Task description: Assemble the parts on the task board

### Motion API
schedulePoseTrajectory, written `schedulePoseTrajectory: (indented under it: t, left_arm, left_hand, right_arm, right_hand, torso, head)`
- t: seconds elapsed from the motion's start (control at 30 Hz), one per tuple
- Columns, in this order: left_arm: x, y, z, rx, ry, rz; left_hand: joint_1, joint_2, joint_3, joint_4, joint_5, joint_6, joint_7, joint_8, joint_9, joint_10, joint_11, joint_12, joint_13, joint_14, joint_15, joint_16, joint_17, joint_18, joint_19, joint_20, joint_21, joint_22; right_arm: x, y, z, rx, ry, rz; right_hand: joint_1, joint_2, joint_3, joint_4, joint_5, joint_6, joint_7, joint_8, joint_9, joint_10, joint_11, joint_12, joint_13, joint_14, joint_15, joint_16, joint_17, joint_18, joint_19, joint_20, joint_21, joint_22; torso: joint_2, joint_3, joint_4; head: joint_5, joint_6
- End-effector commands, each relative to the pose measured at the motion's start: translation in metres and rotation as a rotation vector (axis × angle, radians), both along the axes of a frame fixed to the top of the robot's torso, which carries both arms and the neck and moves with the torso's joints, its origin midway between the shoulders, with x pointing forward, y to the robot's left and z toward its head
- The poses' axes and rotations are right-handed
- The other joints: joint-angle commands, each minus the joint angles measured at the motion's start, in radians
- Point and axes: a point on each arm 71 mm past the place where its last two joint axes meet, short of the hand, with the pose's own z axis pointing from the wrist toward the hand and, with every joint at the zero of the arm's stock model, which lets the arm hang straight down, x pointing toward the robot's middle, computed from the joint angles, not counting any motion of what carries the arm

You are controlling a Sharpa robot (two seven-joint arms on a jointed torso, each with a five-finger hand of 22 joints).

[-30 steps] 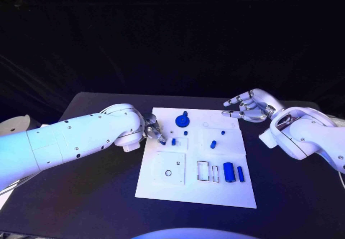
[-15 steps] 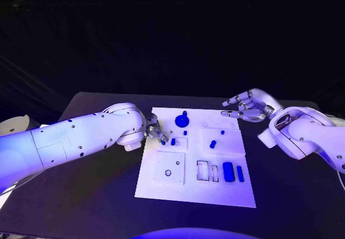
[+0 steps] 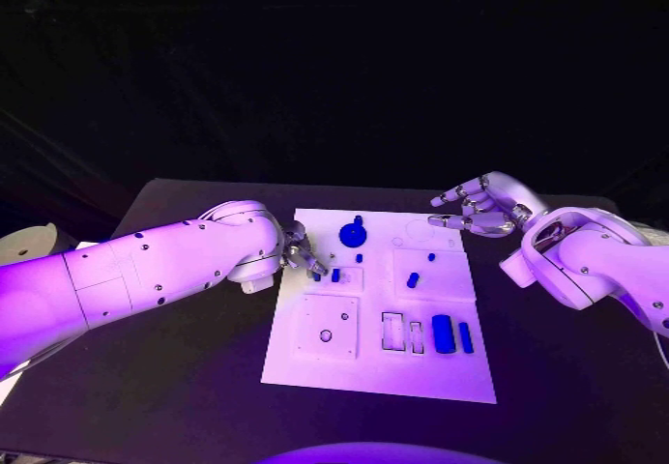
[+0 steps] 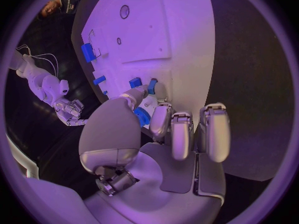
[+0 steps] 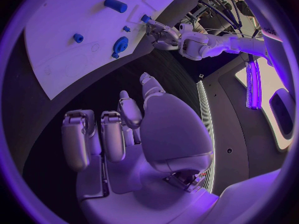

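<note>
My left hand (image 3: 297,253) pinches a small blue part (image 4: 142,117) over the task board (image 3: 419,372); tilted, it could jam. My right hand (image 3: 481,213) hangs spread, empty.

Left hand (image 3: 299,253): your fingers are curled, tips pinching a small blue part (image 4: 141,116).
Right hand (image 3: 481,206): raised at far right, fingers apart, holding nothing.

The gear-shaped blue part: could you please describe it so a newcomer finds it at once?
Start at the white task board mid-table. Along its far edge sits the gear-shaped blue part. It is round and the widest there; the blue pieces nearby are small pegs.
</note>
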Motion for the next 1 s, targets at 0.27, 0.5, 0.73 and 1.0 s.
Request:
schedulePoseTrajectory:
  t: [0.27, 0.5, 0.73, 1.0]
  left_arm:
    - [-0.001, 0.005, -0.007, 0.036, 0.021, 0.004]
    - [0.000, 0.007, -0.006, 0.022, 0.002, 0.022]
    - [0.001, 0.009, -0.002, -0.058, -0.037, 0.089]
    - [0.001, 0.011, 0.004, -0.218, -0.074, 0.158]
  left_hand:
    - [-0.081, -0.032, -0.115, 0.053, -0.009, 0.013, 0.002, 0.002, -0.001, 0.008, -0.001, 0.011, 0.008, 0.105, -0.005, 0.003, 0.263, -0.021, 0.082, -0.006, 0.006, 0.199]
    - [-0.083, -0.009, -0.282, 0.109, -0.070, 0.012, -0.001, 0.003, -0.002, 0.009, -0.002, 0.013, 0.013, 0.105, -0.007, 0.003, 0.263, -0.021, 0.082, -0.008, 0.008, 0.201]
    - [-0.062, 0.019, -0.370, 0.161, -0.080, -0.001, 0.003, -0.001, -0.005, -0.007, 0.001, -0.015, -0.016, 0.105, -0.006, 0.003, 0.263, -0.016, 0.076, -0.008, -0.012, 0.184]
    - [-0.026, 0.048, -0.470, 0.187, -0.074, -0.060, 0.026, -0.020, -0.023, -0.091, 0.020, -0.140, -0.158, 0.105, 0.005, 0.003, 0.263, 0.013, 0.036, 0.002, -0.124, 0.081]
  right_arm:
    - [-0.001, 0.001, 0.000, -0.007, -0.002, 0.016]
    - [0.000, 0.001, 0.000, -0.006, -0.004, 0.015]
    - [0.000, 0.001, 0.000, -0.006, -0.004, 0.014]
    - [0.000, 0.001, -0.001, -0.006, -0.005, 0.013]
  right_hand:
    - [-0.006, 0.006, -0.006, -0.002, 0.006, 0.007, -0.001, 0.002, 0.001, -0.008, -0.002, -0.003, -0.003, 0.085, -0.002, -0.005, 0.174, 0.006, 0.040, -0.003, -0.008, 0.149]
    - [-0.006, 0.006, -0.006, -0.002, 0.006, 0.007, -0.001, 0.002, 0.001, -0.008, -0.002, -0.003, -0.003, 0.085, -0.002, -0.005, 0.174, 0.006, 0.040, -0.003, -0.008, 0.149]
    - [-0.006, 0.006, -0.007, -0.002, 0.006, 0.007, -0.001, 0.002, 0.001, -0.009, -0.002, -0.003, -0.004, 0.085, -0.002, -0.005, 0.173, 0.006, 0.040, -0.003, -0.008, 0.148]
    - [-0.006, 0.006, -0.007, -0.001, 0.006, 0.007, -0.001, 0.002, 0.001, -0.009, -0.002, -0.005, -0.005, 0.085, -0.002, -0.005, 0.173, 0.006, 0.040, -0.003, -0.008, 0.148]
  torso:
    - [0.000, -0.0008, -0.0002]
    - [0.000, -0.0011, -0.0003]
    - [0.001, -0.0015, 0.0000]
    - [0.000, -0.0009, 0.0005]
  head:
    - [-0.001, 0.000]
    - [-0.003, 0.001]
    - [-0.005, 0.001]
    - [-0.007, 0.002]
